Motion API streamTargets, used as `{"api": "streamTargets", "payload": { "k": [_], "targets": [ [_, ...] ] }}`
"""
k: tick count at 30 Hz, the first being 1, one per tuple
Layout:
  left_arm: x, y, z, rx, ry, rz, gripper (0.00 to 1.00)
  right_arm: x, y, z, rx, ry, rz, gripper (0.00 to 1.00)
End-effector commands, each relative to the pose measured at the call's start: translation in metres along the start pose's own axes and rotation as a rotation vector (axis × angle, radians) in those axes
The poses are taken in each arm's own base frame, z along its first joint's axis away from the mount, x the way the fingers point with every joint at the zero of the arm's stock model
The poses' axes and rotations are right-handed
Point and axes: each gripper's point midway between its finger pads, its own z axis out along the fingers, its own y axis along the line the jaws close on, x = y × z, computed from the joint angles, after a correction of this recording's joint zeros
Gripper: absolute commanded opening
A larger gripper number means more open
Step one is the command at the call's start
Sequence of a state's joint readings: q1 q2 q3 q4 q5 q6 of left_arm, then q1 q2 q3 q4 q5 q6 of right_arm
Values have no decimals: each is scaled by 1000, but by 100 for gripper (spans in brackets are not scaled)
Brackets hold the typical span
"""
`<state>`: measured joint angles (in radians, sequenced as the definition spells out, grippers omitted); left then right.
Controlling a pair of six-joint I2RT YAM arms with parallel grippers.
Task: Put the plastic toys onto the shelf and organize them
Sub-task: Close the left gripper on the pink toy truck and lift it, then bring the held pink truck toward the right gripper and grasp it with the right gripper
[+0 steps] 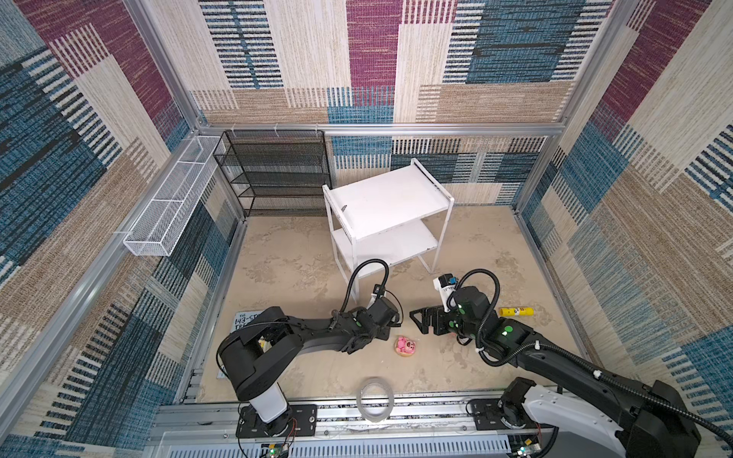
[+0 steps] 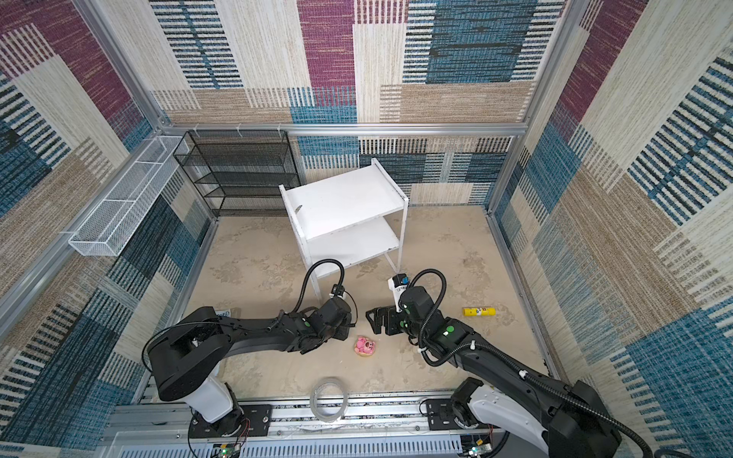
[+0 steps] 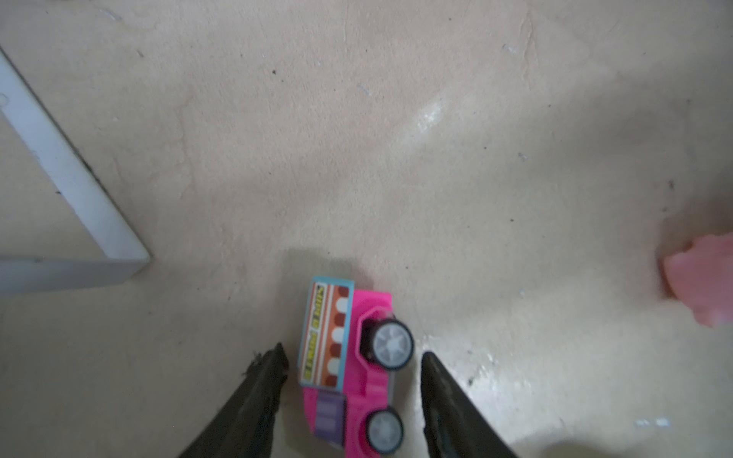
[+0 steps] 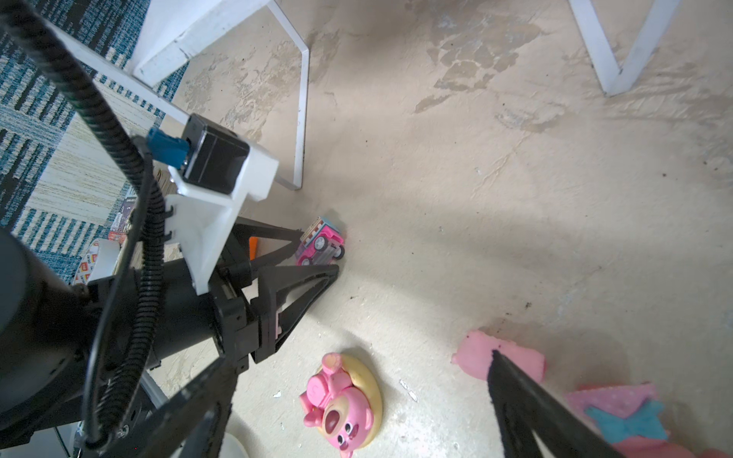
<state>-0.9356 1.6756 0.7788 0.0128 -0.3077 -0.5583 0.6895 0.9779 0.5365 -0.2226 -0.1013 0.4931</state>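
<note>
You can read only part of the book's (image 1: 246,319) cover, "143-STO" over "TRE", where it shows past the left arm. The yellow lettering on the pink car's (image 3: 349,368) striped side panel is too blurred to read. That car is glossy plastic with a blue-edged sticker, a purple grille and black wheels with grey hubs. It lies on its side on the mottled tan floor, near a front leg of the shelf (image 1: 386,198). Your left gripper (image 3: 353,353) has its jaws apart, one black finger on each side of the car with a thin gap, so it is not clamped. Your right gripper (image 1: 417,322) stands wide open and holds nothing. The pink bear (image 4: 341,408) sits on a round cream base between the two grippers. The shelf is white, with flat boards and thin legs, and stands behind both arms.
</note>
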Motion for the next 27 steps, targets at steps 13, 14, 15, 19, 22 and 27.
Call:
{"api": "streamTargets", "payload": {
  "k": [13,14,15,19,22,27],
  "targets": [
    [1,-12,-18,137,-2,73,20,-7,18,4,-86,-5,0,100],
    [5,-18,-25,184,3,86,19,-7,20,5,-98,2,6,100],
    [7,-20,-31,213,3,93,19,-6,22,7,-107,7,12,100],
    [18,-36,-59,374,-4,138,19,-1,30,16,-158,44,52,100],
    [24,-49,-79,494,-36,199,19,6,40,25,-221,97,80,100],
    [21,-51,-101,525,-140,269,21,14,55,37,-319,156,129,98]
  ]
}}
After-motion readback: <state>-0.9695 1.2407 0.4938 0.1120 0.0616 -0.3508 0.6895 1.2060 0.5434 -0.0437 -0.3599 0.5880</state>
